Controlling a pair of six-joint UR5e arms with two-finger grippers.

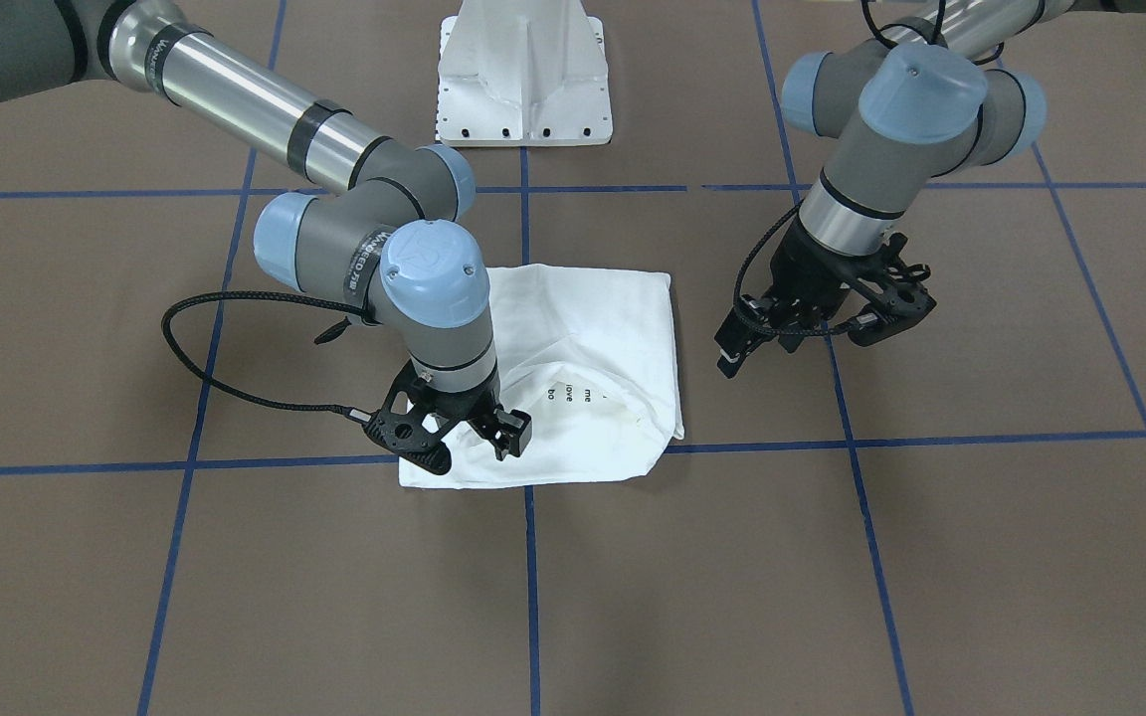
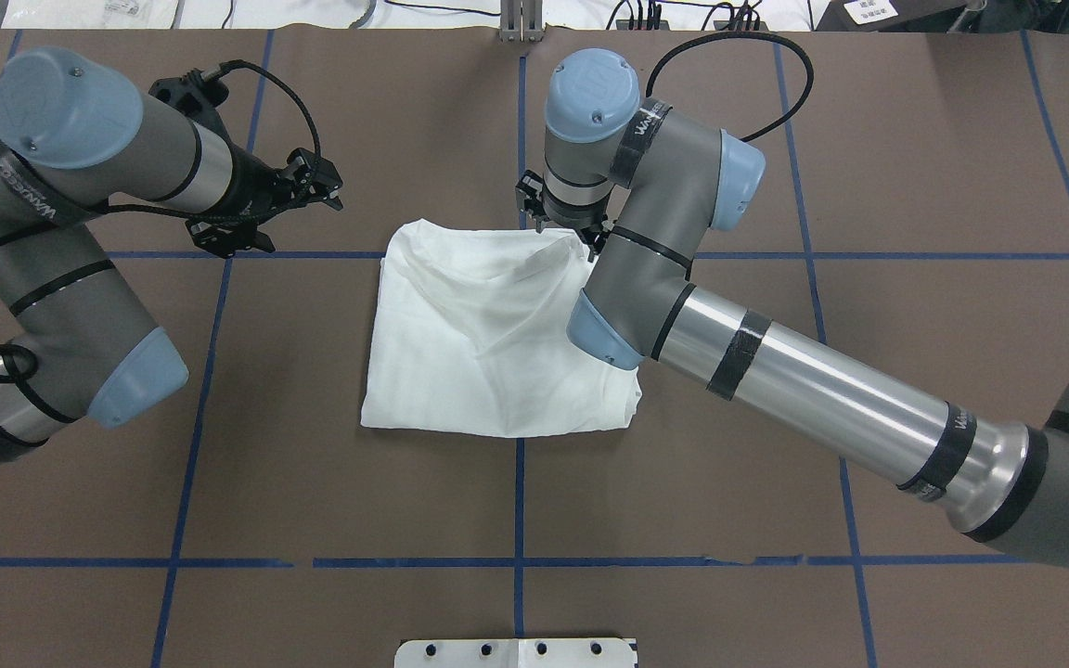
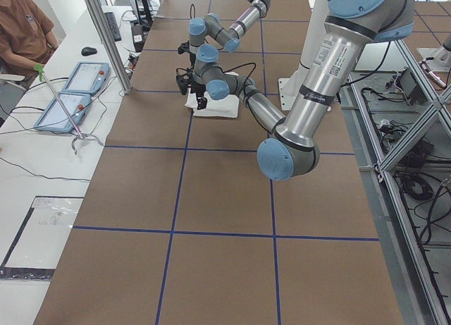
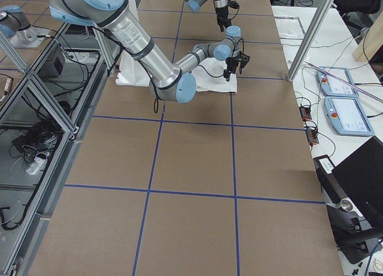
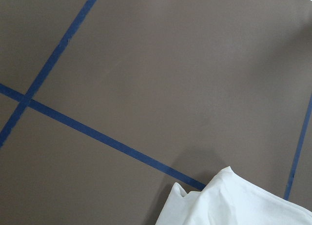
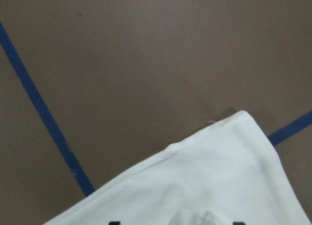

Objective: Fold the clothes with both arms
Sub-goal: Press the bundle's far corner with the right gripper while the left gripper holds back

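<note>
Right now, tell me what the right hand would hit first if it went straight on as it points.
The white shirt: the right hand points down over its corner, open, seemingly just above it or already touching.

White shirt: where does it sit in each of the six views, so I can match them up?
Front-facing: shirt at centre.
Overhead: shirt at centre.
Exterior left: shirt far, upper middle.
Exterior right: shirt far, upper middle.
Left wrist: shirt corner, bottom right.
Right wrist: shirt corner, bottom.
Shared landmark: blue tape line passing under the shirt.
</note>
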